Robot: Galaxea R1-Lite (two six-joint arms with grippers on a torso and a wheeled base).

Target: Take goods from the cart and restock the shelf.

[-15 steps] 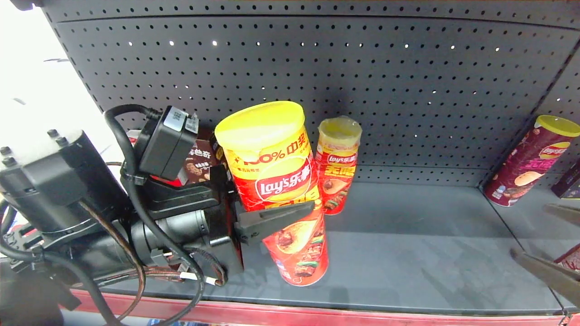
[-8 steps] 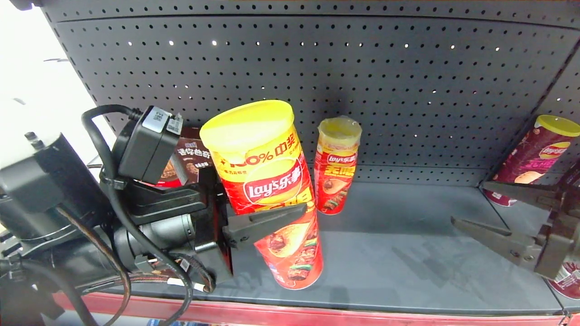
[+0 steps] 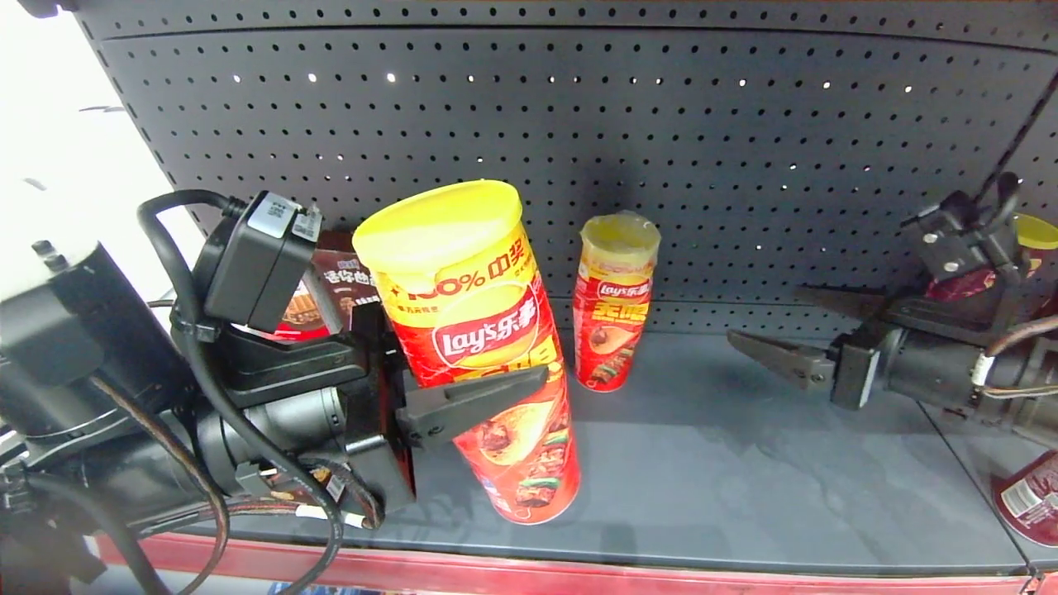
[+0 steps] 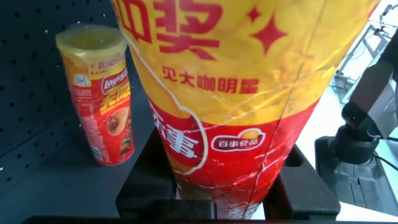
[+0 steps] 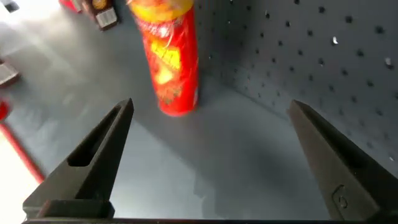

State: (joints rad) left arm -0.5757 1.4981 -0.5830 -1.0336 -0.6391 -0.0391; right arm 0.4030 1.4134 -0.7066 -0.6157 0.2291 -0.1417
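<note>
My left gripper [image 3: 483,376] is shut on a tall red chip can with a yellow lid [image 3: 471,347], held tilted with its base low over the front of the grey shelf [image 3: 727,479]. In the left wrist view the same can [image 4: 236,112] is right up close between the jaws. A second, similar can [image 3: 616,302] stands upright against the pegboard back, just right of the held one; it is also the can [image 4: 102,93] and the can [image 5: 168,56]. My right gripper [image 3: 781,326] hangs open over the shelf's right part, pointing left toward that can, with nothing between its fingers [image 5: 93,162].
A brown snack box [image 3: 335,281] stands behind my left gripper. A purple can's yellow lid [image 3: 1037,231] shows behind my right arm, and another can [image 3: 1029,496] lies at the shelf's front right. A red lip [image 3: 579,574] runs along the shelf's front edge.
My left gripper has shifted a little left with the can in it. My right gripper has come in from the lower right, moving left over the shelf, still open.
</note>
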